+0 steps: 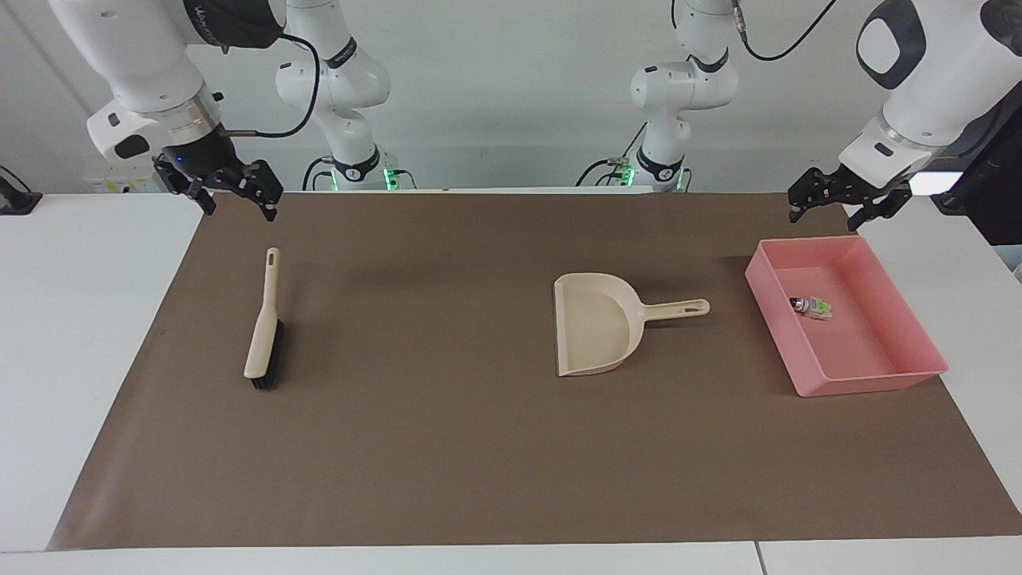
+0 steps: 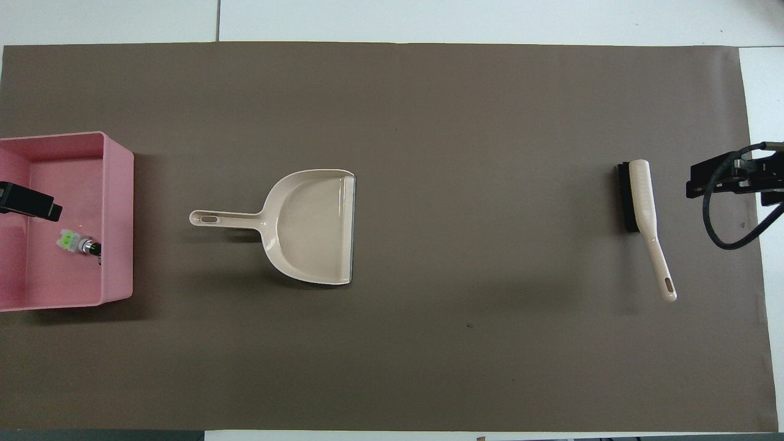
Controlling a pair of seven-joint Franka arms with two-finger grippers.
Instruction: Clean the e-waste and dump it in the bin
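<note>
While both arms hang raised, you've got the left gripper (image 1: 826,209) over the mat edge just robot-side of the bin (image 1: 918,335), fingers spread and holding nothing, and the right gripper (image 1: 233,204), fingers also spread, near the mat's side edge beside the brush (image 1: 263,327). The e-waste (image 1: 810,307) lies in the bin, the two cylinders end to end along the desk's length. Wide bare mat (image 1: 415,447) surrounds the dustpan (image 1: 595,335).
</note>
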